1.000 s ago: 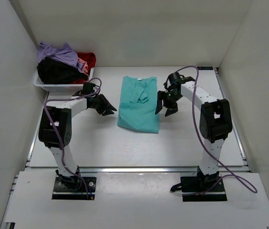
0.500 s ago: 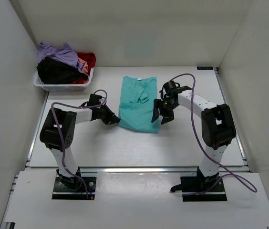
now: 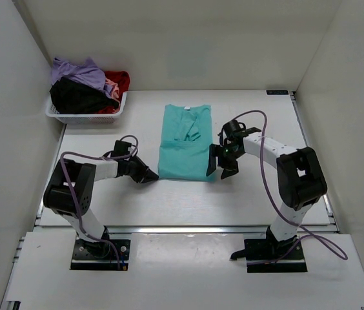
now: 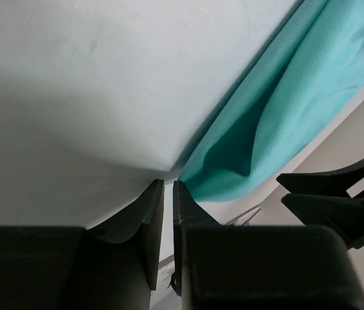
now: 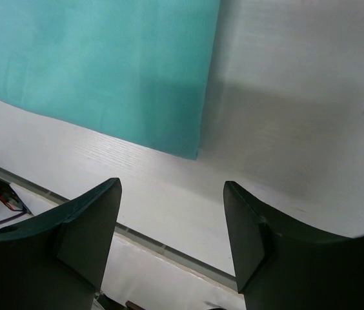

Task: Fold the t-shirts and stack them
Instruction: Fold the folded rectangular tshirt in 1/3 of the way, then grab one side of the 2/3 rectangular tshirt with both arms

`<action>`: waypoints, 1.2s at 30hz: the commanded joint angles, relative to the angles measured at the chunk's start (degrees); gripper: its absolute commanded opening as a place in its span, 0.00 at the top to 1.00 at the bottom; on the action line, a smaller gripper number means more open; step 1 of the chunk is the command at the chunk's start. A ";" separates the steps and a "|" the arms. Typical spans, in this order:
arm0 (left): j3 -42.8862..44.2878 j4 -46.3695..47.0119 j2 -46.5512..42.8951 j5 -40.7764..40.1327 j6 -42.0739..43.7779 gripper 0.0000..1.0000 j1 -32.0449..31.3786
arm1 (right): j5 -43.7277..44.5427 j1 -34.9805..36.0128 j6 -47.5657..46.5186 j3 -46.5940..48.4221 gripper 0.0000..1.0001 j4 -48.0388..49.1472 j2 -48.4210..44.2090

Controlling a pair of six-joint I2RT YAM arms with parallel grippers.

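Jaws of the left gripper stood almost pressed together, with only a thin slit between them and no cloth in it. The near left corner of the teal shirt lay just past their tips. The right gripper was spread wide and empty, low over the table beside the shirt's near right corner. The shirt lay flat mid-table. The other shirts sat heaped in the basket at the far left.
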 commanded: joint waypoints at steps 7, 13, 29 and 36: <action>-3.90 5.63 -13.45 -4.19 -1.10 0.65 1.24 | -4.19 -1.13 5.99 -11.68 0.33 11.60 -6.44; -3.55 7.50 -12.22 -5.41 -1.71 0.57 -1.57 | -6.39 -1.30 8.28 -14.24 0.34 16.18 -4.68; -2.14 3.01 -5.47 -9.55 1.72 0.45 -6.23 | -7.88 -1.83 10.92 -15.21 0.35 20.23 -1.08; -2.40 6.26 -1.24 -11.22 0.75 0.66 -6.42 | -7.89 -1.57 11.63 -15.03 0.77 21.72 0.50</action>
